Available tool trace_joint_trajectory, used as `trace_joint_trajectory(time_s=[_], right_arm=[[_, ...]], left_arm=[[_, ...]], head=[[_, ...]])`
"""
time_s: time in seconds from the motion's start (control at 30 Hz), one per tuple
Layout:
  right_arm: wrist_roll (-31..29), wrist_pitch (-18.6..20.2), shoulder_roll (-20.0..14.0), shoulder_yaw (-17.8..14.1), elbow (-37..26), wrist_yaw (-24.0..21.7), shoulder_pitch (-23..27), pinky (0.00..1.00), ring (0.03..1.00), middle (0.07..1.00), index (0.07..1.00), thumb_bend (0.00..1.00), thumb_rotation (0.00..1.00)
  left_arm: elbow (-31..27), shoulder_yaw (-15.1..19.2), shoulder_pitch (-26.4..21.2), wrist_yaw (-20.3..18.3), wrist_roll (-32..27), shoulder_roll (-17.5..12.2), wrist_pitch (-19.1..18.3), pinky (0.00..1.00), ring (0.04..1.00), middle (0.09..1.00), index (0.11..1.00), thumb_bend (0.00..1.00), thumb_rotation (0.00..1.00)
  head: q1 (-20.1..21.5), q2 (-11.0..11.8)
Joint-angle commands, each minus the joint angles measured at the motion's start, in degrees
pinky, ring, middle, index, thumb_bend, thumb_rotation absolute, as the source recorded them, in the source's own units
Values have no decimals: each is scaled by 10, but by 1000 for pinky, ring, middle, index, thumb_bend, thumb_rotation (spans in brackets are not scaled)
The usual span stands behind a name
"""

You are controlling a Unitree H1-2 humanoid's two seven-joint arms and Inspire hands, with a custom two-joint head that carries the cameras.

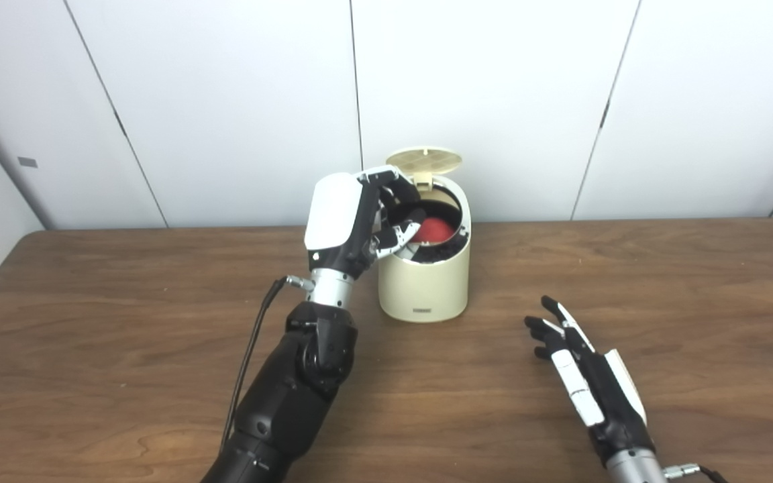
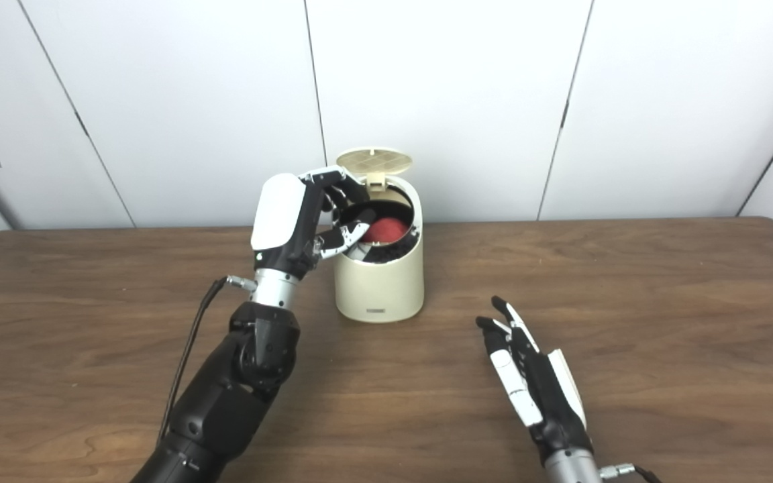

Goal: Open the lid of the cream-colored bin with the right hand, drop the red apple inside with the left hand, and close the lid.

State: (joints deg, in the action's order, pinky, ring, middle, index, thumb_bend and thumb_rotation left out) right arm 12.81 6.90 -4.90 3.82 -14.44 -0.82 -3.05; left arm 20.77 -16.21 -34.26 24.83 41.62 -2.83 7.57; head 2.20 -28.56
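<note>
The cream-colored bin (image 1: pixel 423 285) stands at the middle back of the table with its round lid (image 1: pixel 425 161) flipped up at the rear. The red apple (image 1: pixel 435 230) sits inside the bin's open mouth. My left hand (image 1: pixel 366 218) is raised at the bin's left rim. Its fingers (image 1: pixel 396 184) curl loosely over the opening, and the thumb and fingertips lie just left of the apple, not closed around it. My right hand (image 1: pixel 584 372) rests low over the table to the right front of the bin, open and empty, with its fingers stretched forward.
The wooden table (image 1: pixel 125 322) runs out wide to both sides of the bin. White wall panels (image 1: pixel 494 100) stand right behind the table's back edge. A black cable (image 1: pixel 252 362) hangs beside my left forearm.
</note>
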Motion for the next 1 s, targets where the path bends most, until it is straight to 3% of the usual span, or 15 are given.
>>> trace_joint_trajectory(time_s=[0.0,0.33,0.6,0.8,0.97], right_arm=[[0,-2,-4,1,-17,-6,12,863,855,841,941,536,1000],[4,-2,-7,4,-19,-11,11,877,862,833,930,530,1000],[5,1,-7,2,-18,-10,12,908,865,838,942,527,1000],[-1,1,-8,-1,-13,-12,12,871,863,845,950,532,1000],[-1,0,-11,-1,-10,-13,13,865,863,850,959,540,1000]], left_arm=[[-9,2,-25,10,7,-1,1,454,476,516,479,504,0],[-4,2,-25,10,19,-1,-8,511,490,504,479,504,0],[-14,18,-20,18,-17,5,23,462,462,482,490,506,0],[-43,40,-19,17,-53,14,38,409,413,473,513,505,0],[-102,65,-8,-15,-96,26,22,408,420,501,513,504,0]], head=[[0,-1],[-2,0],[-2,1],[-3,3],[-5,3]])
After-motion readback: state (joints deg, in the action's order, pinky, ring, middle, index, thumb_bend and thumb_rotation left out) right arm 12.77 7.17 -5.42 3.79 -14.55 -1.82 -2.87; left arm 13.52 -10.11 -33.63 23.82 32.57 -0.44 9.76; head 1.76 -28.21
